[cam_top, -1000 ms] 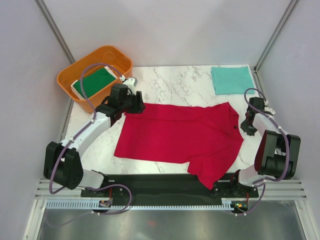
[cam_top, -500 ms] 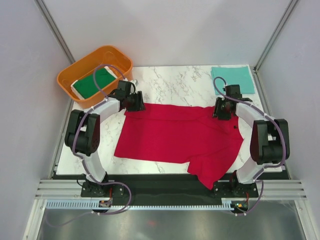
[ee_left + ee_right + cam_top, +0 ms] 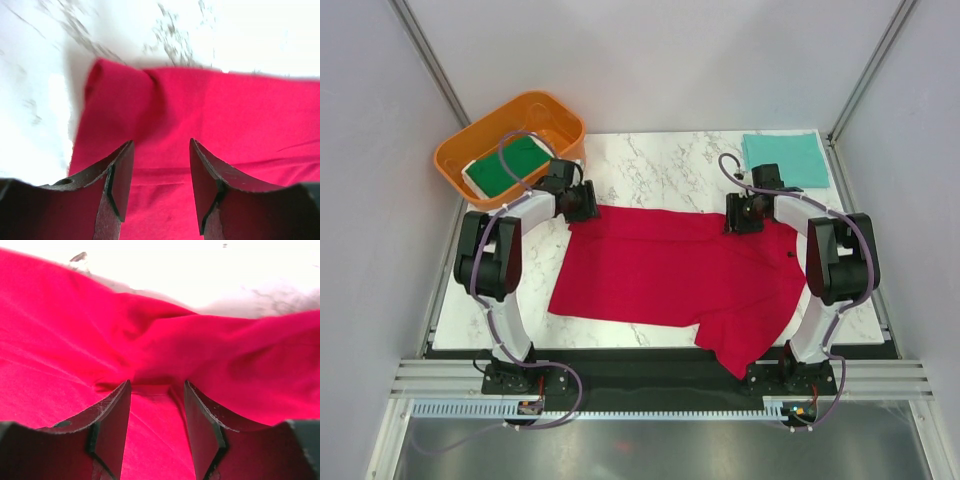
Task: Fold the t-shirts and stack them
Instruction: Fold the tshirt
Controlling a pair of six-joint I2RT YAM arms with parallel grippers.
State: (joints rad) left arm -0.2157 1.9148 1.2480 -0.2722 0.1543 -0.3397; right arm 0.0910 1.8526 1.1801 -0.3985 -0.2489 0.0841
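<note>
The bright red t-shirt lies spread on the marble table, one sleeve hanging over the near edge. My left gripper is open at the shirt's far left corner; in the left wrist view its jaws straddle flat red cloth without pinching it. My right gripper is open at the shirt's far edge near the collar; its jaws stand over bunched red cloth. A folded teal t-shirt lies at the far right corner. A folded dark green t-shirt sits in the tub.
The orange plastic tub stands off the table's far left corner, close behind my left arm. Grey walls close in on both sides. The black base rail runs along the near edge.
My right arm swung from the table's right edge to the shirt's far edge and its jaws widened. My left arm drew its elbow in; its gripper came down to the shirt's far left corner.
</note>
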